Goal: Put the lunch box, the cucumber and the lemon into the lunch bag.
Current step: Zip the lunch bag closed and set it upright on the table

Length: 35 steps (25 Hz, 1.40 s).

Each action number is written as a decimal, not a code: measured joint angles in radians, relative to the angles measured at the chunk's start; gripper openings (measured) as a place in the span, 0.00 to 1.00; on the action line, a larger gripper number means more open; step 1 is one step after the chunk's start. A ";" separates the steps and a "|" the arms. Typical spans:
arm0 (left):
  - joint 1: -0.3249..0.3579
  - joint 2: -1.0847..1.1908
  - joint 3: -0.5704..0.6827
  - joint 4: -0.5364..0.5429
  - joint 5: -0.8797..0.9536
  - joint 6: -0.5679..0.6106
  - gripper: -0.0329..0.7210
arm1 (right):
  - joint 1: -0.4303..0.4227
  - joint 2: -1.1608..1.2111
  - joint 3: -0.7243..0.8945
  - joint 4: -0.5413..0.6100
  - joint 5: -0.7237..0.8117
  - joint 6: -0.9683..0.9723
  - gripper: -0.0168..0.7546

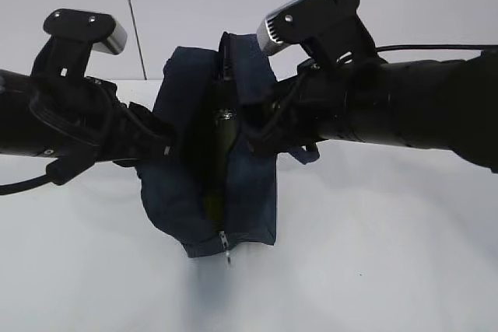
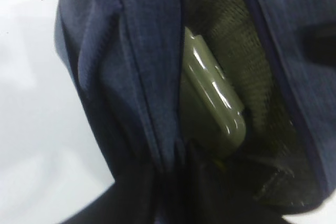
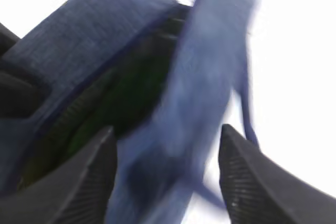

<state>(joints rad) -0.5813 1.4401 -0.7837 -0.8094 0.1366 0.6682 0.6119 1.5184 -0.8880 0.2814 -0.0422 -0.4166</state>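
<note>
The right gripper [image 3: 165, 174], jaws apart around the right flap of the lunch bag [image 1: 177, 114], spreads it from the left gripper's [image 1: 159, 145] unclear hold, showing the lunch box [image 2: 212, 103] inside.

Matt woven navy cloth lunch bag [image 1: 179, 176], glossy smooth plastic lunch box [image 2: 212, 95] lid, ribbed black fingers [image 3: 89, 182]

- Lunch bag [image 1: 175, 184]: dark navy fabric, olive mesh lining.
- Lunch box [image 2: 212, 103] lid: glossy pale green.
- Table [image 1: 389, 254]: plain white.
- Fingers [image 3: 252, 182]: black, ribbed.
</note>
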 joint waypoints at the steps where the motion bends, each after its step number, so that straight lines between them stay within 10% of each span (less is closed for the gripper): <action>1: 0.000 0.000 0.000 0.000 0.000 0.000 0.29 | 0.000 0.000 -0.002 0.000 0.000 0.000 0.54; 8: 0.000 0.000 0.000 -0.022 0.009 0.000 0.51 | 0.000 -0.002 -0.002 0.002 -0.002 -0.002 0.65; 25: 0.087 -0.082 0.000 -0.111 0.048 0.002 0.49 | -0.003 -0.061 -0.003 0.020 0.154 -0.034 0.65; 35: 0.087 -0.086 0.000 -0.157 0.109 0.002 0.46 | -0.180 -0.061 -0.003 0.053 0.335 -0.034 0.65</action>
<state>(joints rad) -0.4941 1.3544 -0.7837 -0.9661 0.2456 0.6704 0.4320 1.4571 -0.8914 0.3348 0.2925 -0.4507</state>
